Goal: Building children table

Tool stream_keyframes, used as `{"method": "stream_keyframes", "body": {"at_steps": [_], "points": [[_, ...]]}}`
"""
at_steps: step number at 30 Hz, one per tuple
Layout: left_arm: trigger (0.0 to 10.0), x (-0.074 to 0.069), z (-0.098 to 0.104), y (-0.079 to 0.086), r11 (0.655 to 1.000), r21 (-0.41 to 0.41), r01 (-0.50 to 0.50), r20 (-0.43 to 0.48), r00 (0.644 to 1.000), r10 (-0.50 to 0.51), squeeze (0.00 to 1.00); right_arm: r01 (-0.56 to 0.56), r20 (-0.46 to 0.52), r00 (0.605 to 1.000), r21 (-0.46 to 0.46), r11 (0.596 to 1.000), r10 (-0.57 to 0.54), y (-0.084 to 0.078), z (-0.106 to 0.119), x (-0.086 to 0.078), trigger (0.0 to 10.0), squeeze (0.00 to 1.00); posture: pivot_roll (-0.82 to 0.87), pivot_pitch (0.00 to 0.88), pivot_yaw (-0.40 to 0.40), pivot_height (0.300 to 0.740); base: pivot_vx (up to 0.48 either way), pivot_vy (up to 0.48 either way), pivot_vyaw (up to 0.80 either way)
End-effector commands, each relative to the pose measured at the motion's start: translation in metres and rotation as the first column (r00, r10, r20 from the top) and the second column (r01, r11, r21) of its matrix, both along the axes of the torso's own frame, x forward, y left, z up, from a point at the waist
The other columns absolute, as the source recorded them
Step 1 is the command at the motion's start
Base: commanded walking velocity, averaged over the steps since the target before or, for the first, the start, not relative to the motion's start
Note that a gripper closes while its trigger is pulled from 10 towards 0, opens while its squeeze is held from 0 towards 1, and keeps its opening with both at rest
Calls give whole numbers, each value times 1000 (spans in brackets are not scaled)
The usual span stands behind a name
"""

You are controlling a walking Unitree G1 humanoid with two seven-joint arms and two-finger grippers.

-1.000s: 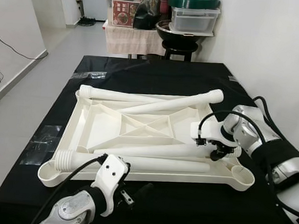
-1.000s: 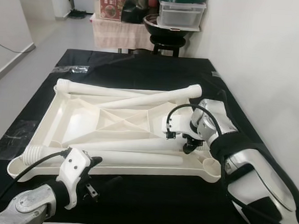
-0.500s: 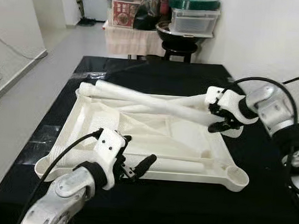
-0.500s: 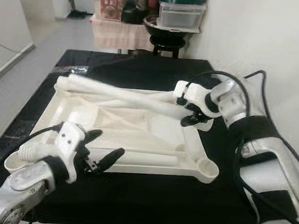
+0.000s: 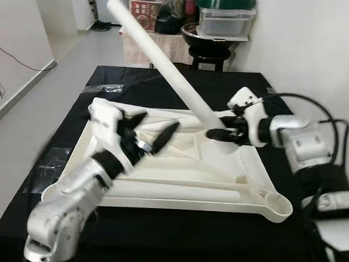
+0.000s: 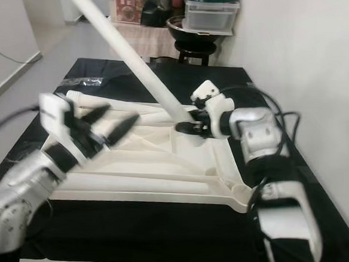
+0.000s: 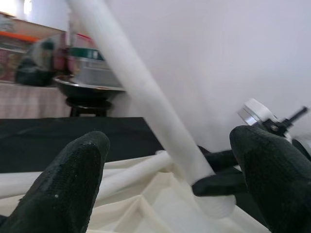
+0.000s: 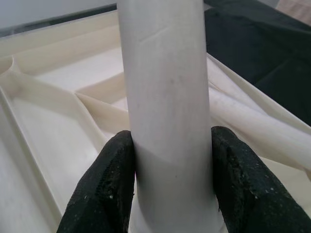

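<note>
Right gripper (image 5: 221, 127) clamps one leg (image 5: 161, 61) near its base, tilted up-left over the tabletop (image 5: 178, 167). Left gripper (image 5: 149, 134) spread wide, holding nothing, just beside it. Three legs lie in the tabletop. Right wrist: fingers (image 8: 104, 187) pinch the leg (image 8: 167, 107).

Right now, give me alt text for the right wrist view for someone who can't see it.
The right gripper has its two black fingers clamped on either side of a white table leg. Behind the leg lies the cream upturned tabletop with raised ribs, on a black cloth.
</note>
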State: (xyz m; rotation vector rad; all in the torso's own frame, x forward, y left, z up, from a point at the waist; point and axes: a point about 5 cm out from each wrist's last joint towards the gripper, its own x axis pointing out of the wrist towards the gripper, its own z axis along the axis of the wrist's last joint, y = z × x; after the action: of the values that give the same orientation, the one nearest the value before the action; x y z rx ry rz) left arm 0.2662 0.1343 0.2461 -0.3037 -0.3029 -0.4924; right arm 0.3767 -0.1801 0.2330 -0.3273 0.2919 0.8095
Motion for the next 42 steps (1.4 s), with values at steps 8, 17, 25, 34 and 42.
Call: {"method": "stream_keyframes", "body": {"at_steps": [8, 17, 25, 34, 42], "points": [[10000, 17, 14, 14, 995, -32, -93, 37, 995, 94, 1000, -112, 55, 993, 129, 985, 106, 24, 6, -14, 10000, 0, -19, 0, 17, 740, 0, 0, 0], [10000, 30, 32, 15, 994, -94, -59, 69, 995, 66, 0, -218, 92, 973, 89, 972, 210, 45, -3, -32, 10000, 0, -28, 0, 27, 740, 0, 0, 0], [10000, 36, 40, 14, 992, -122, -35, 85, 995, 46, 0, -298, 96, 951, 32, 954, 294, 56, -12, -47, 10000, 0, -32, 0, 41, 740, 0, 0, 0], [0, 36, 43, 9, 985, -172, 23, 90, 996, -7, 0, -315, 101, 945, 24, 949, 311, 66, -17, -51, 10000, 0, -31, 0, 45, 740, 0, 0, 0], [0, 29, 50, 2, 971, -191, 145, 127, 984, -122, 0, -268, 130, 958, 97, 958, 255, 75, -24, -47, 10000, 0, -27, 0, 42, 740, 0, 0, 0]]}}
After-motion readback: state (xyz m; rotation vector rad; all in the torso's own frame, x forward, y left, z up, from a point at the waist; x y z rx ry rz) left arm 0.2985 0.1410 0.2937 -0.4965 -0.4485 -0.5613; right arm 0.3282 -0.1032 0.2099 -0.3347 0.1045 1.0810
